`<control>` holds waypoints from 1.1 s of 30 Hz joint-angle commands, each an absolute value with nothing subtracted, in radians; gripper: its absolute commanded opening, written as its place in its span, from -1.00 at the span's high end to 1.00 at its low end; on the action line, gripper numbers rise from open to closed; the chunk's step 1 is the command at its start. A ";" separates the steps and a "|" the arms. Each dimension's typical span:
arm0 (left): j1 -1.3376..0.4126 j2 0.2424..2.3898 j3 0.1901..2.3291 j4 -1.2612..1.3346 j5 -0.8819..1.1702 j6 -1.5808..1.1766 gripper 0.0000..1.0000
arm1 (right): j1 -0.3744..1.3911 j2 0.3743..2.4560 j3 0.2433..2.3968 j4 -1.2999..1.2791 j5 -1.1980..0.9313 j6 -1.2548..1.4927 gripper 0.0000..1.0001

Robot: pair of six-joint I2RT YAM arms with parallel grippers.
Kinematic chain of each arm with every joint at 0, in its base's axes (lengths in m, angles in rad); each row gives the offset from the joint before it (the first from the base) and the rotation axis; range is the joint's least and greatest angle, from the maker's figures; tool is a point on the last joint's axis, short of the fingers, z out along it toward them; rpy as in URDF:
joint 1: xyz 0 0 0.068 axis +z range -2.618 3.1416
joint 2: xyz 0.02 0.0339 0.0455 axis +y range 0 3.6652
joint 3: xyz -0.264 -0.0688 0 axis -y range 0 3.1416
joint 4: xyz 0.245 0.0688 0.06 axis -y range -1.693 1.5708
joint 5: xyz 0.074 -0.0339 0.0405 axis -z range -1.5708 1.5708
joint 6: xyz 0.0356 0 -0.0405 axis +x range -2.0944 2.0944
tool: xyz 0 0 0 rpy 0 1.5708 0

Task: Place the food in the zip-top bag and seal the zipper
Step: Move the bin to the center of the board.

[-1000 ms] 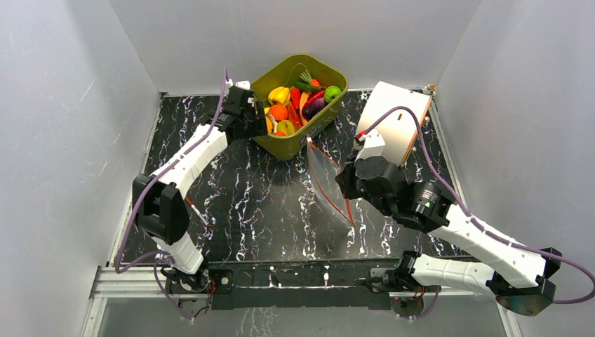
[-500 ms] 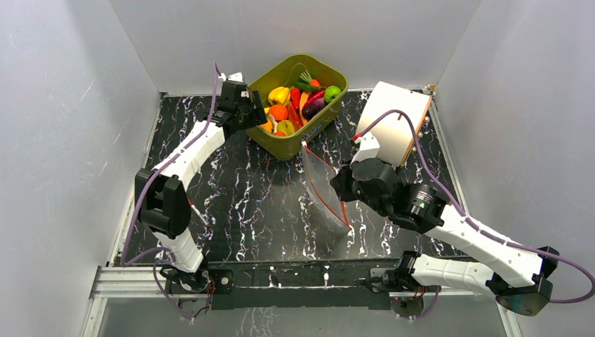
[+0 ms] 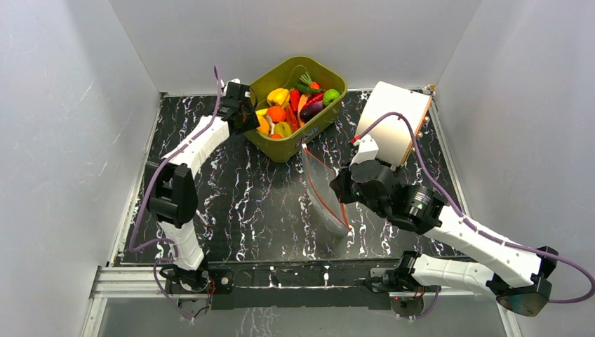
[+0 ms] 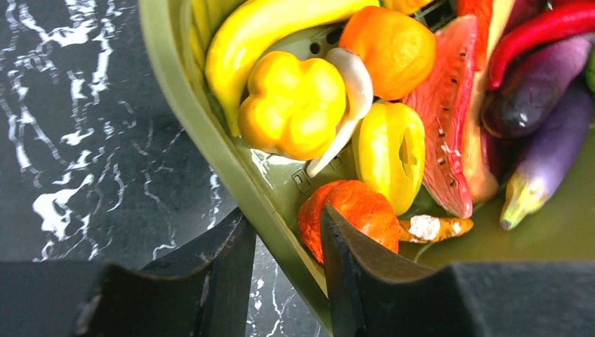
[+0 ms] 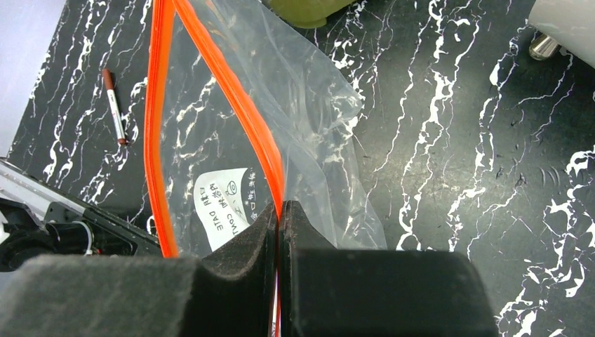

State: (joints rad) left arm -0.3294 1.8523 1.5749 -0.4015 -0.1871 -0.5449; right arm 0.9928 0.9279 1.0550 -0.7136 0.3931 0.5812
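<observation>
A robot lab test cell: bare white walls [image 3: 70, 105] box in a black marbled table [image 3: 245, 189]. Two white arms, left [image 3: 193, 151] and right [image 3: 463, 232], are bolted to a metal rail [image 3: 295, 277] at the near edge, trailing purple cables [image 3: 414, 133]. The goods include toy food [image 3: 277, 112] in a tub [image 3: 281, 147].
</observation>
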 commanded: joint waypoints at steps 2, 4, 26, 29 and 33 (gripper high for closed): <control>-0.322 1.727 1.539 -0.539 -0.297 -0.526 0.41 | 0.991 0.899 1.050 -0.652 0.400 0.589 1.00; -0.322 1.688 1.503 -0.556 -0.314 -0.535 0.44 | 0.991 0.899 1.047 -0.650 0.400 0.589 1.00; -0.322 1.260 1.317 -0.753 -0.278 -0.534 -0.15 | 0.991 0.913 1.046 -0.657 0.417 0.565 1.00; -0.322 1.260 1.340 -0.704 -0.209 -0.471 -0.24 | 0.991 0.913 1.066 -0.687 0.433 0.575 1.00; -0.322 1.312 1.413 -0.621 -0.065 -0.299 -0.26 | 0.990 0.908 1.096 -0.732 0.454 0.586 1.00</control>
